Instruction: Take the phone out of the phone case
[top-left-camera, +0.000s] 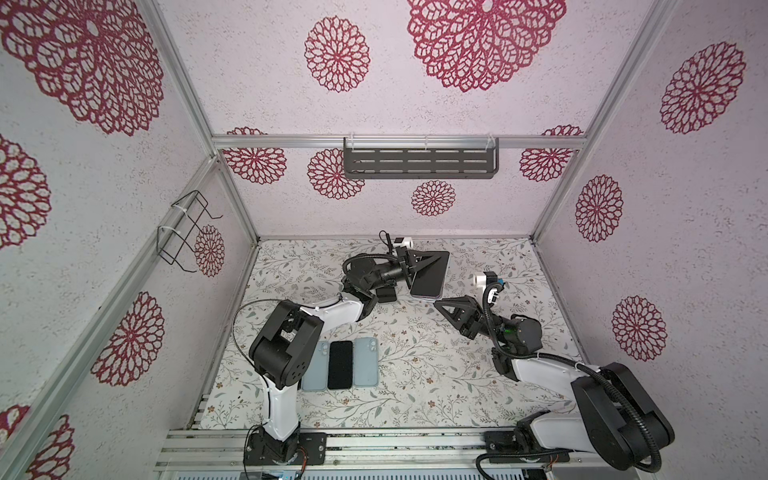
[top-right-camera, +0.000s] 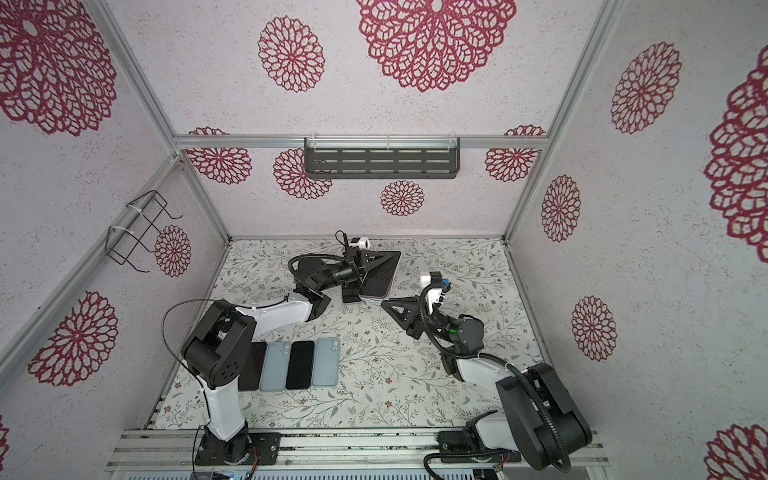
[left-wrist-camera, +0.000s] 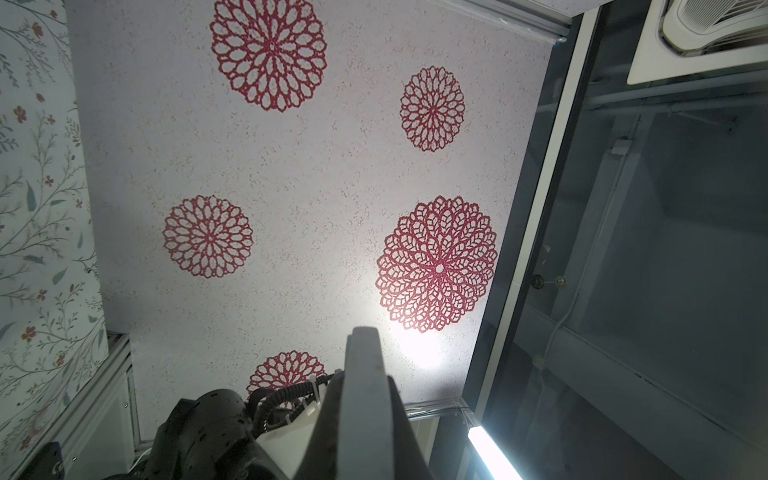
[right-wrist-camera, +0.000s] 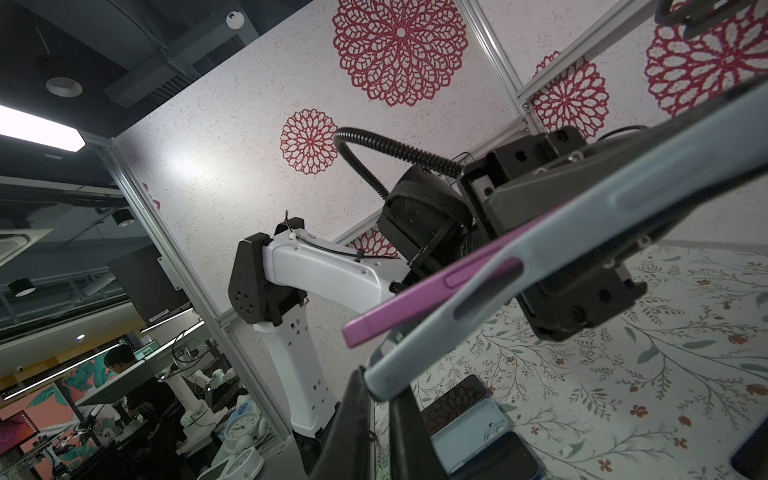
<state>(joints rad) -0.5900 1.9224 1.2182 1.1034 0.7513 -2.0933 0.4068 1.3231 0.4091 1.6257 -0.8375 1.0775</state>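
Observation:
A purple phone (right-wrist-camera: 415, 303) sits in a pale blue phone case (right-wrist-camera: 540, 249), held above the back of the table in both top views (top-left-camera: 430, 274) (top-right-camera: 376, 282). My left gripper (top-left-camera: 436, 259) (top-right-camera: 388, 259) is shut across the phone's screen and the case's back; in the left wrist view the pale edge (left-wrist-camera: 365, 415) fills the gap between its fingers. The phone's near end has lifted out of the case. My right gripper (top-left-camera: 437, 302) (right-wrist-camera: 380, 386) is at the case's lower corner, and its fingertips are opening there.
A row of loose pale blue cases and dark phones (top-left-camera: 340, 365) (top-right-camera: 291, 365) lies flat at the front left, beside the left arm's base. A grey slotted shelf (top-left-camera: 419, 162) hangs on the back wall. A wire basket (top-left-camera: 187, 232) hangs on the left wall.

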